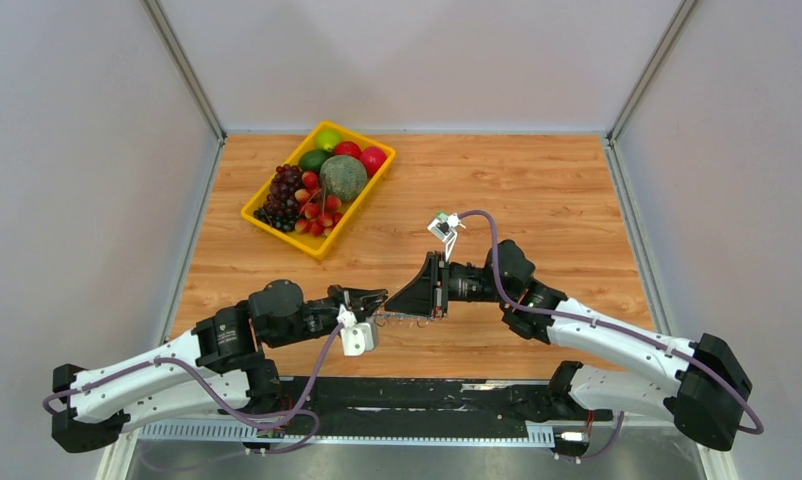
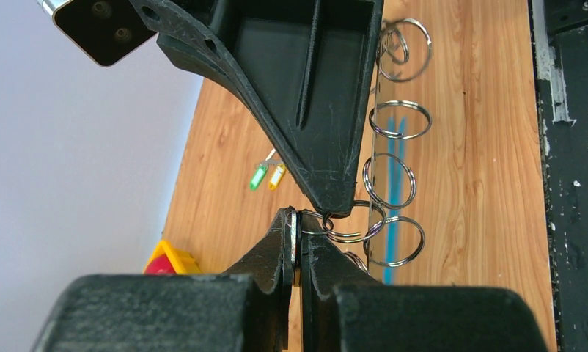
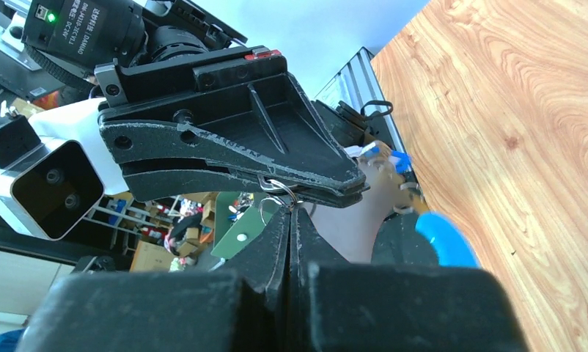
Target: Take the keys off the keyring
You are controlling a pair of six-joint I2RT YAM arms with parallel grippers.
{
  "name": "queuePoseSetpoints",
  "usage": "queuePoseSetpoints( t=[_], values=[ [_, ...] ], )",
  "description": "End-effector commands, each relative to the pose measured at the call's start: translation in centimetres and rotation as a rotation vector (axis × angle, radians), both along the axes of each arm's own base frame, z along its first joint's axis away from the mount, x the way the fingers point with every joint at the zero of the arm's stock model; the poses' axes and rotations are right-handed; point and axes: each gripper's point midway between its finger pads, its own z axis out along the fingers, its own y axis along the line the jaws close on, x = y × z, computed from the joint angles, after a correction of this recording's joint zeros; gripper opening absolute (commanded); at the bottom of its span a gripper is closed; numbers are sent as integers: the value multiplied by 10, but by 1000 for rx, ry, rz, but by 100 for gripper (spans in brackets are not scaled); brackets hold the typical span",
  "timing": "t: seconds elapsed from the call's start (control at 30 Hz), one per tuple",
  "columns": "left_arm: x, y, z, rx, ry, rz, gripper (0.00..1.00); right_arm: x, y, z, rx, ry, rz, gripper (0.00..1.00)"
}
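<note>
The left end effector [image 2: 295, 220] and right end effector [image 3: 292, 213] are clamped tip-to-tip on the large silvery jagged keyring [image 2: 402, 183], near the front edge of the wooden table [image 2: 482, 147]. I judge that a slow, steady counter-twist keeps either grip from slipping.

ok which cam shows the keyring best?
Left wrist: the keyring shows as a row of silvery rings along a blue strip, one ring pinched in the left tool. Top external shows only a thin glint at the tool tips; right wrist shows just a few small rings.
</note>
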Motion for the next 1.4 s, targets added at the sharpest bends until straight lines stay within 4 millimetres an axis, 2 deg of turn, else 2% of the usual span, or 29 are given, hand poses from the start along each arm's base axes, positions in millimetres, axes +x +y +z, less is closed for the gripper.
queuePoseSetpoints(
  t=[0.0,0.3,0.37,0.5,0.57,0.83,1.07,1.17,1.27,1.37],
  values=[
    [-1,-6,19,-55,-31,-23,0,-5,2,36,75,-129,36,0],
    [-1,-9,14,-41,-23,-24,0,-16,12,40,60,-254,80,0],
    [0,-9,14,-41,-22,-24,0,-15,12,40,51,-270,72,4],
    [1,-7,15,-44,-24,-16,0,-6,3,37,14,-313,-2,21],
    [1,-7,16,-46,-25,-15,0,-2,-3,36,5,-346,-41,25],
    [-1,-7,18,-51,-26,-21,0,3,-20,27,-8,-458,-116,26],
    [-1,-7,18,-51,-27,-22,0,-17,-26,15,20,-687,-40,31],
    [-1,-7,18,-51,-27,-23,0,-19,-31,5,35,-794,-52,33],
    [-1,-7,18,-51,-27,-24,0,-24,-36,3,91,-884,-58,35],
    [-2,-7,18,-51,-27,-26,0,-22,-40,-1,117,-914,-100,35]
  ],
)
